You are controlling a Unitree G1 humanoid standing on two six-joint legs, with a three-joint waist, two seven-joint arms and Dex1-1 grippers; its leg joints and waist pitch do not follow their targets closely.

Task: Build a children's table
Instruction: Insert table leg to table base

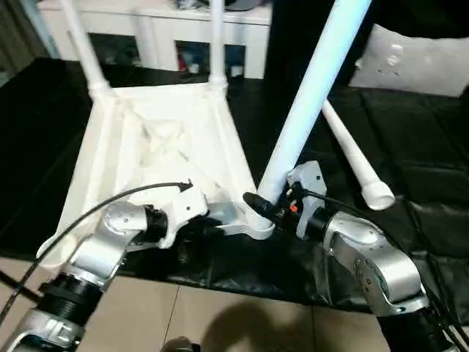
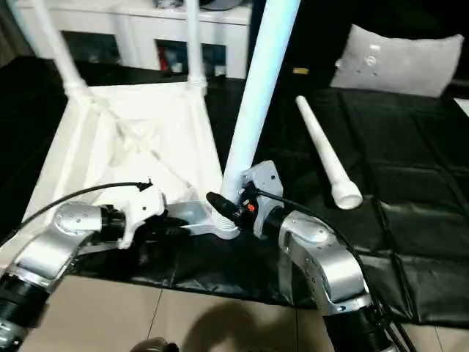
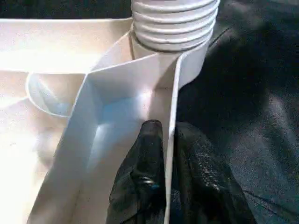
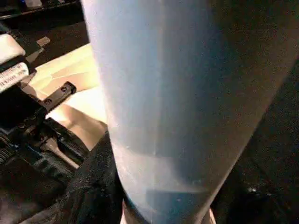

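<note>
The white table top point(image 1: 161, 139) lies upside down on the black mat, ribs facing up. Two legs point(image 1: 86, 44) point(image 1: 217, 37) stand in its far corner sockets. A third leg point(image 1: 311, 95) rises tilted from the near right socket, its threads point(image 3: 174, 23) partly showing above the socket. My right gripper point(image 1: 258, 204) is shut on this leg just above its base, with one finger point(image 4: 93, 186) wrapped around the tube. My left gripper point(image 1: 205, 218) is shut on the top's near rim beside that socket, with a finger point(image 3: 149, 140) on either side of the thin wall. The fourth leg point(image 1: 352, 158) lies loose on the mat to the right.
A white cabinet point(image 1: 161, 29) stands behind the bench and a white cushion point(image 1: 418, 59) lies at the back right. The mat's front edge point(image 1: 242, 290) runs just below my grippers, with tiled floor point(image 1: 220, 323) beneath. A black cable point(image 1: 110, 202) loops over my left forearm.
</note>
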